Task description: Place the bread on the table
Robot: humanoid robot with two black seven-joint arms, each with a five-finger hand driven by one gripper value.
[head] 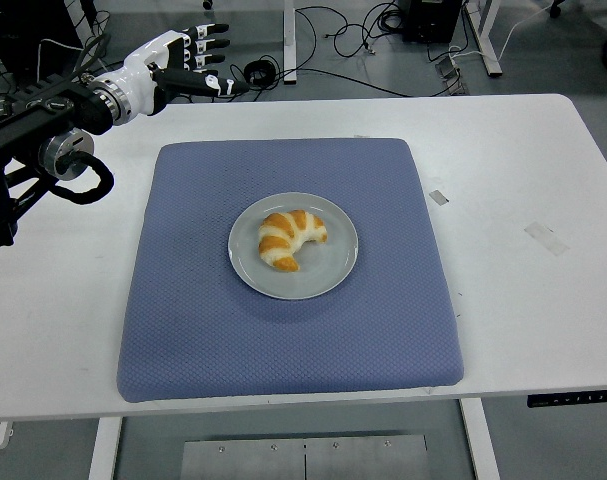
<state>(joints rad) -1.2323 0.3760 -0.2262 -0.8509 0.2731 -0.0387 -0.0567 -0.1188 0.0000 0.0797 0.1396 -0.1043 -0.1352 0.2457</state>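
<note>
1. Nearest the camera: white tabletop, its near edge running along the bottom, bare to the right of the mat.
2. Resting on the tabletop: blue quilted mat, roughly square, covering the middle and reaching close to the near edge.
3. Centred on the mat: round grey plate, flat, well inside every border of the mat.
4. On the plate: bread, a crescent-shaped croissant with golden and pale bands, lying on the plate's left-of-centre part, open side of the curve turned toward the plate's lower right; touched by nothing, not on the bare tabletop.
5. Right of the mat: two small pale tape strips stuck flat on the tabletop, one just beside the mat's right border, the other well apart from it.
6. Beyond the mat's far left corner: left hand, white-backed with black fingers, raised over the far edge of the tabletop; fingers stretched out and spread, pointing right, holding nothing; well apart from the plate and bread.
7. Behind the hand, toward the left edge: black left arm with a loop of cable beneath it.
8. Farthest: floor beyond the tabletop, strewn with black cables.
</note>
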